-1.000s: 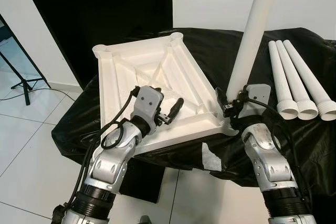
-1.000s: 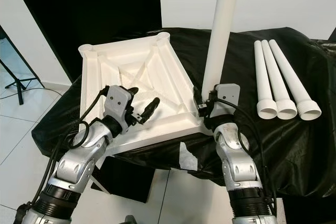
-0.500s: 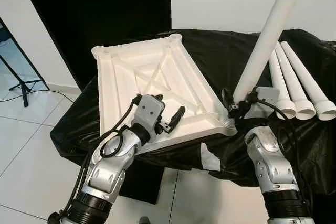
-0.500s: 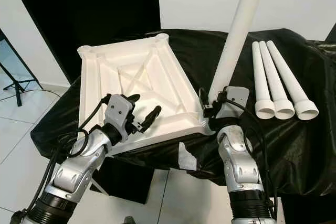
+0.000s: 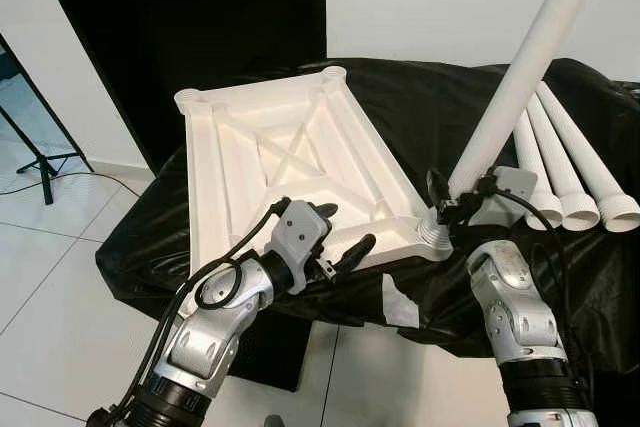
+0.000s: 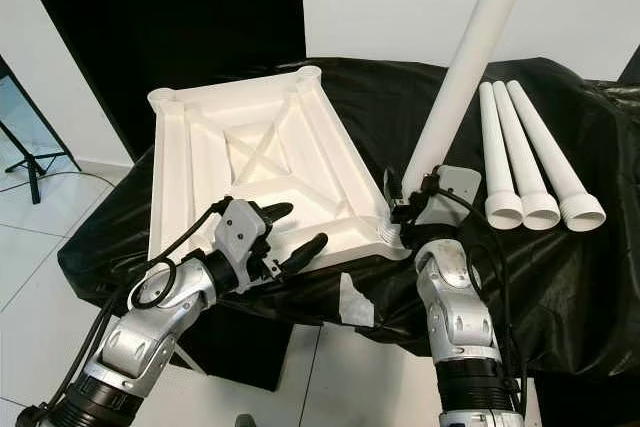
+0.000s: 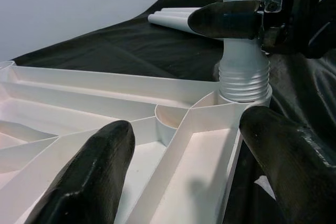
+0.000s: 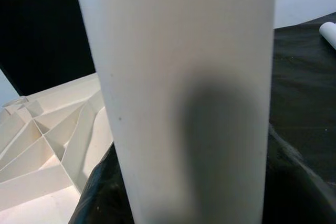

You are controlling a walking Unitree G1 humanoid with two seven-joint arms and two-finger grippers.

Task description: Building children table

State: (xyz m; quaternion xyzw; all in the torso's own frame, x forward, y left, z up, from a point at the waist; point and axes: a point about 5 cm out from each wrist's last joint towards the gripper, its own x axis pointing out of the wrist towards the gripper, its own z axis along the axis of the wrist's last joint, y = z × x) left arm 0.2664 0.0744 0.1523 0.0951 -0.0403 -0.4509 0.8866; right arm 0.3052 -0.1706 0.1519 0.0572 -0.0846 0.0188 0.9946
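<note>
A big tabletop [image 5: 300,87] is covered with a crinkly black cloth. On it lies the white table top piece [image 5: 290,162], turned upside down so its ribs and cross shape face up. It has round holes at its corners, and its near edge sits at the front edge of the cloth.

A long white leg [image 5: 520,72] stands in the near corner hole on the robot's right, and it leans away to the right. Its ridged end sits in that hole. The right tool [image 5: 455,197] is clamped on the leg low down, just above the hole.

Three more white legs [image 5: 575,162] lie side by side on the cloth, well to the right.

The left tool [image 5: 345,237] has its fingers [image 7: 89,177] spread apart, one over the white piece's near edge and one just off it, holding nothing.

A black door [image 5: 180,27] stands behind.
</note>
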